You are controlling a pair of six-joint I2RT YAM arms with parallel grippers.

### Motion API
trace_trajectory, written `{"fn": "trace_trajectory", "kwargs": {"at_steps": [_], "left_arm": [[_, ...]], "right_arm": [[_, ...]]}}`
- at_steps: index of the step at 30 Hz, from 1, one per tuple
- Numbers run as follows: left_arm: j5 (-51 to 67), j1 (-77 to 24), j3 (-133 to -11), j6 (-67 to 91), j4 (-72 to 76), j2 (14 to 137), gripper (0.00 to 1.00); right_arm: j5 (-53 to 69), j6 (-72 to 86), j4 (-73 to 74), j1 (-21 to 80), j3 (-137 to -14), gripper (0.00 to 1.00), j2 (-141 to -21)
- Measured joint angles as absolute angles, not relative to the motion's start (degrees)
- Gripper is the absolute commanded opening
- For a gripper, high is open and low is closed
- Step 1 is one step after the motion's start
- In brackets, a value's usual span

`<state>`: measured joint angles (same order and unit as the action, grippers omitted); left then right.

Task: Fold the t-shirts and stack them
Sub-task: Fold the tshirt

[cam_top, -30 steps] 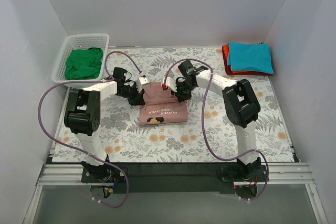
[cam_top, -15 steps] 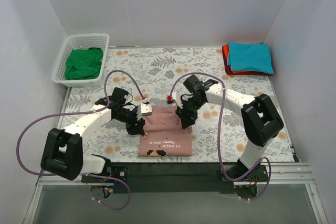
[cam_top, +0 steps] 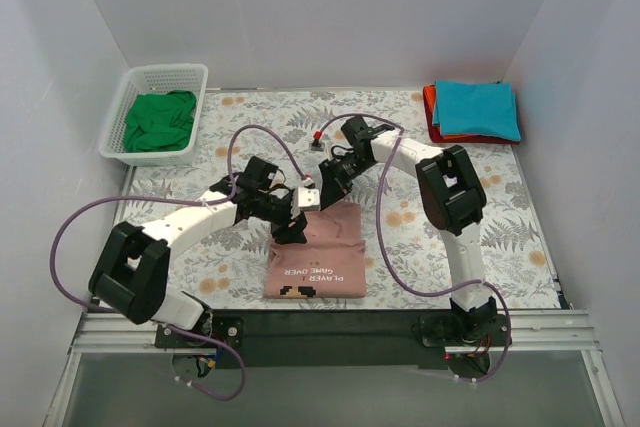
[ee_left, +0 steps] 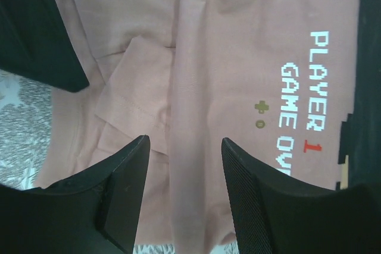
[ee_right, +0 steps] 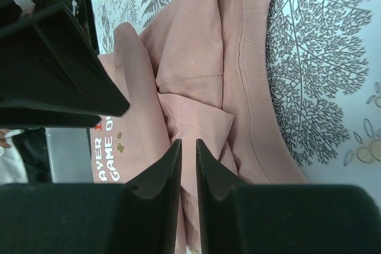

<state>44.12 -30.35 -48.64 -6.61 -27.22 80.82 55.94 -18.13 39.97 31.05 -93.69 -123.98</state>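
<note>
Hovering over pink tee [cam_top: 318, 252]: L claw [ee_left: 184, 142] half open, R claw [ee_right: 189, 144] nearly closed.

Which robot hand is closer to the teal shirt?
Right. The right gripper is well left of the teal t-shirt; the left gripper is farther left, over the pink t-shirt.

The table cloth [cam_top: 480, 217] covered the table. The printed t-shirt [cam_top: 318, 257] lay folded on it at the middle of the near edge, its print toward that edge. In the far left corner stood the mesh basket [cam_top: 165, 72], with a crumpled t-shirt [cam_top: 160, 120] inside. In the far right corner, a folded t-shirt [cam_top: 478, 107] lay on another folded t-shirt [cam_top: 432, 117]. The left gripper [cam_top: 292, 235] hung over the printed t-shirt's far left part. The right gripper [cam_top: 326, 187] was just behind it, near the table's centre.
</note>
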Motion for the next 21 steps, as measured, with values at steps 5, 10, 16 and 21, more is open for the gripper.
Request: {"fn": "trace_trajectory", "kwargs": {"at_steps": [5, 10, 16, 21], "left_arm": [[42.37, -32.23, -48.6, -4.99, -23.38, 86.41, 0.51], [42.24, -34.0, -48.49, -3.03, -19.92, 87.85, 0.5], [41.78, -35.11, -48.49, -1.67, -17.8, 92.6, 0.39], [41.74, -35.75, -48.4, -1.83, -17.65, 92.95, 0.19]], "right_arm": [[57.67, -13.67, 38.96, 32.36, -93.58, 0.2, -127.44], [58.08, -11.51, 36.25, 33.3, -92.49, 0.2, -128.27], [60.12, -9.43, 34.33, 33.43, -91.46, 0.19, -133.01], [60.88, -8.99, 33.63, 33.15, -90.83, 0.18, -133.01]]}}
